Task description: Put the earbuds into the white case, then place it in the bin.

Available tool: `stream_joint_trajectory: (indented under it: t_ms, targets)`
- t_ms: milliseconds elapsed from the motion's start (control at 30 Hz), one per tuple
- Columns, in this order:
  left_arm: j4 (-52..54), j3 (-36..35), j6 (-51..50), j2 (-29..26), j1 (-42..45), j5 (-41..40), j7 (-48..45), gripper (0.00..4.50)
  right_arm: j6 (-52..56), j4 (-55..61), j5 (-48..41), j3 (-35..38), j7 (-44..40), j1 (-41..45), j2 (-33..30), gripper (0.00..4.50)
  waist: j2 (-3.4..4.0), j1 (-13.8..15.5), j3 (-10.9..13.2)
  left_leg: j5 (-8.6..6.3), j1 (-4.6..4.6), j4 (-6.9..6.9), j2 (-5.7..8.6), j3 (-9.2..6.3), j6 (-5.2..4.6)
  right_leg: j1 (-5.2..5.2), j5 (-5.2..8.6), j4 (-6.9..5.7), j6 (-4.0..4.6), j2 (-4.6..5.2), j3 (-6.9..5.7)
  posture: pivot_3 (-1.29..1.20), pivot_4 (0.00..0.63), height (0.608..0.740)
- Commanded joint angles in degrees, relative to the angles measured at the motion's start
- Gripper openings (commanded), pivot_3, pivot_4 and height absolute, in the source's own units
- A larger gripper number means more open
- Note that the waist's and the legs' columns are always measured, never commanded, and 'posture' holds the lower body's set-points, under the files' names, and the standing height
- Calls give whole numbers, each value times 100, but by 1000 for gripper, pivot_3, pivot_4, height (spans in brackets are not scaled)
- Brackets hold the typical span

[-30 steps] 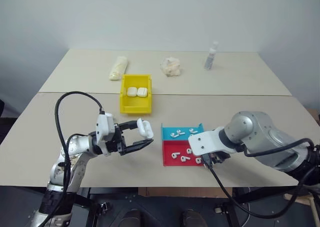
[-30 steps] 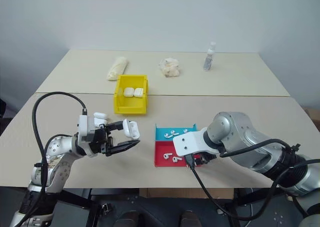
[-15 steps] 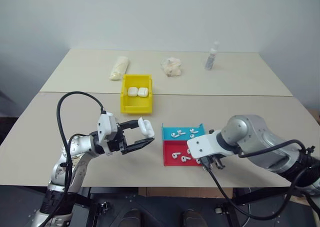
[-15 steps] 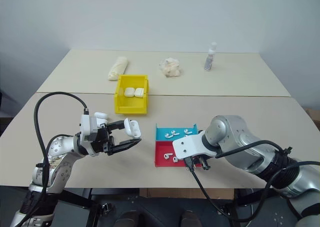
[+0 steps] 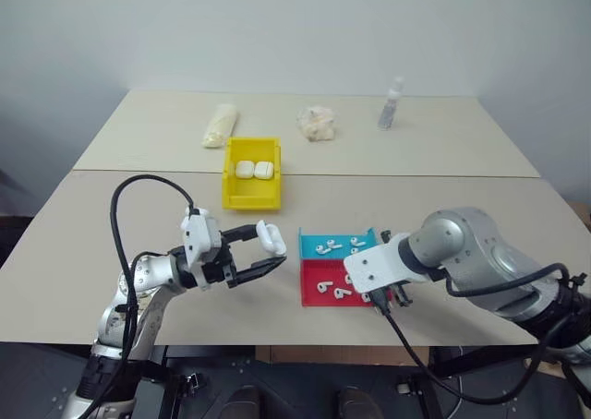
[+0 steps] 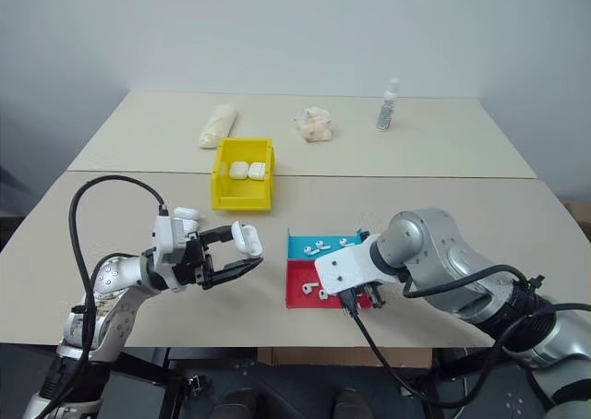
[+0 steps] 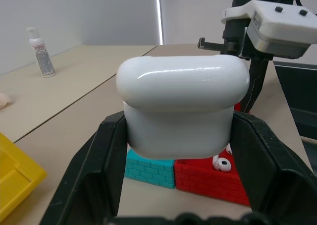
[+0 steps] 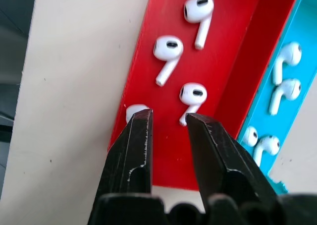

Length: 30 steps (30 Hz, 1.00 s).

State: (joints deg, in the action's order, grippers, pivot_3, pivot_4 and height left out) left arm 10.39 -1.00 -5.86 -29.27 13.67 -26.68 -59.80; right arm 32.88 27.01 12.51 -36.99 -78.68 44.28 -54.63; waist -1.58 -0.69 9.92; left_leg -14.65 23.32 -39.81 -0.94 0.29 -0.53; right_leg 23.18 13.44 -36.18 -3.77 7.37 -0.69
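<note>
Left wrist view: left tool (image 7: 181,150) clamps white case (image 7: 182,106); right tool (image 8: 168,131) parted over earbuds (image 8: 193,93).

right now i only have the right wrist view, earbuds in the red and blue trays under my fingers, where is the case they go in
Observer: The left gripper is shut on the white case, holding it above the table, left of the red tray.
Operator: is the bin free
Observer: No, the yellow bin already holds two white cases side by side.
Operator: where is it from the red tray
Observer: Farther back on the table and to the left, beyond the held case.
</note>
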Motion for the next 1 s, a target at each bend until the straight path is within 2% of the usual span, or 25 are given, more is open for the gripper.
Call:
stream_joint_trajectory:
  t_ms: [33,400,1000]
  targets:
    - [223,5,110,15,0,22,79,2770,110,57,274,56,-1,20,50,1962,0,0,0,0,0,0,0,0,0,0,0,-1,0,0,0,0,150,740]
    - [305,64,57,-7,-62,65,263,2770,129,43,310,100,-394,-86,-8,1962,0,2,0,0,-1,0,0,-1,0,-1,0,0,0,0,-1,0,150,740]
    - [396,77,3,-26,-82,133,375,2770,-33,-370,706,4,-380,-311,214,1962,0,1,0,0,0,1,1,-1,0,-1,0,1,0,0,-1,0,150,740]
